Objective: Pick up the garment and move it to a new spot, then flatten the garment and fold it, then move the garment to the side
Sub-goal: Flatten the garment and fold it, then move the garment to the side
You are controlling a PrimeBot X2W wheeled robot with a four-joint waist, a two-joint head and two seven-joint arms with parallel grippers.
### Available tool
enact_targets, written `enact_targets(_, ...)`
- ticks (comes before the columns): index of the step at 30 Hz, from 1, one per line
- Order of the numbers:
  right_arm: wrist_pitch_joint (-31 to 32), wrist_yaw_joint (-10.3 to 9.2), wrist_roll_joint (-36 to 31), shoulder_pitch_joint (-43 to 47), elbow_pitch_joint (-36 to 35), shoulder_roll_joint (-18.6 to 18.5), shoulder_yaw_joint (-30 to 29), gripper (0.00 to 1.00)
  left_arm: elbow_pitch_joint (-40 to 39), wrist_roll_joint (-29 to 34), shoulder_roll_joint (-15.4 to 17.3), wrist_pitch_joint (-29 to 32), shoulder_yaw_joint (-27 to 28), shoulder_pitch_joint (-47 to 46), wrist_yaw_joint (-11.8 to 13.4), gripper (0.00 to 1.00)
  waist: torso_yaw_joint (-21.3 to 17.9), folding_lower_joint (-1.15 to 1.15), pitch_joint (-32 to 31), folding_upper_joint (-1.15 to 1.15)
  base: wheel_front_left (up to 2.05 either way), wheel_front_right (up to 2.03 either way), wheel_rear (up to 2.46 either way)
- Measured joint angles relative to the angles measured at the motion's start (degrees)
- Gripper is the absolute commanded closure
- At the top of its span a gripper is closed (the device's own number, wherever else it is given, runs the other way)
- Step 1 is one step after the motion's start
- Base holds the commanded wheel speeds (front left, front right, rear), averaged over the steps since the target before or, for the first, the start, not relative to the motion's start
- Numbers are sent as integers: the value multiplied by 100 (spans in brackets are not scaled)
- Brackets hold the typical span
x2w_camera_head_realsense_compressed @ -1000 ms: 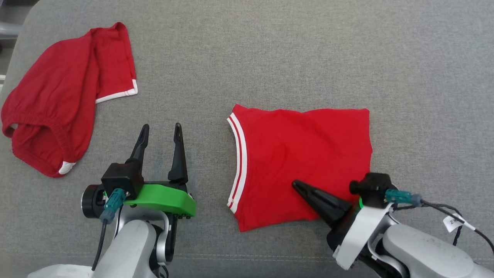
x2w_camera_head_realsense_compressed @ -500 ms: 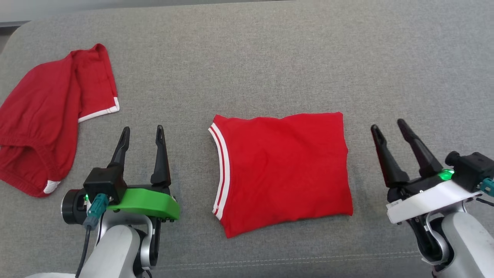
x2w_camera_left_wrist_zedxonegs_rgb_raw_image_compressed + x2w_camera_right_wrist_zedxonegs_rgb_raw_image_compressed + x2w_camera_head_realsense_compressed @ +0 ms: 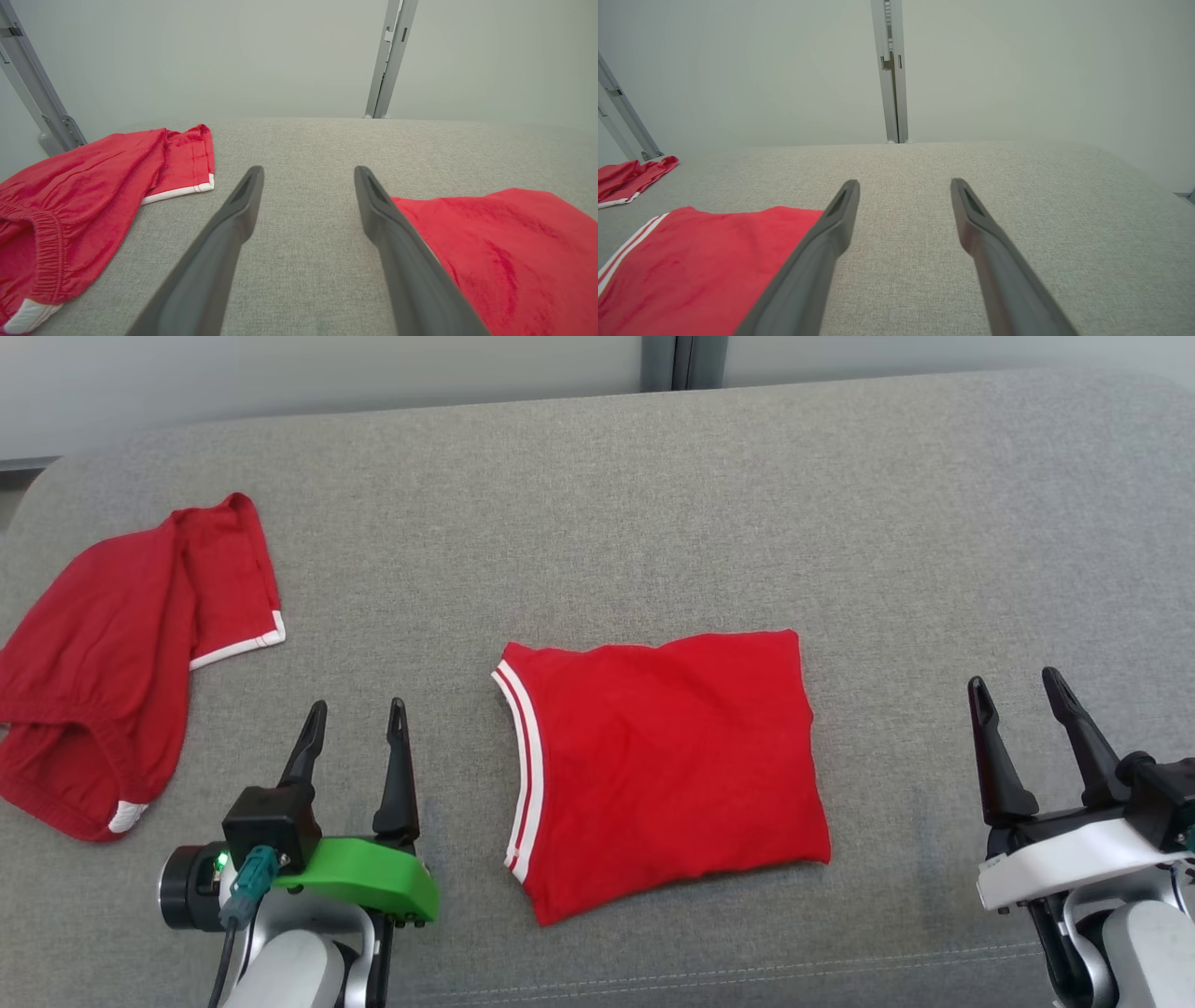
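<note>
Folded red shirt (image 3: 663, 765) lies free, left of the right gripper (image 3: 1014, 678) — released, jaws now open and withdrawn. Left gripper (image 3: 358, 704) also open; side move pending.

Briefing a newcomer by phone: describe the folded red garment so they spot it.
On the grey cushion, look centre. The folded garment is a flat rectangle with twin white stripes along its left edge; the other garment, far left, lies crumpled.
</note>
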Motion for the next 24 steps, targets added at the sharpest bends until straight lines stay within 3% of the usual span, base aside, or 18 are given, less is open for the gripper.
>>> enact_targets(13, 272, 0, -32, 225, -1, 93, 78, 0, -115, -46, 49, 54, -88, 186, 56, 0, 166, 0, -152, 0, 0, 0, 0)
enact_targets(24, 476, 2, 312, -275, 906, -268, 882, 0, -120, -46, -134, -27, -138, -57, 51, 0, 521, 0, 188, 0, 0, 0, 0)
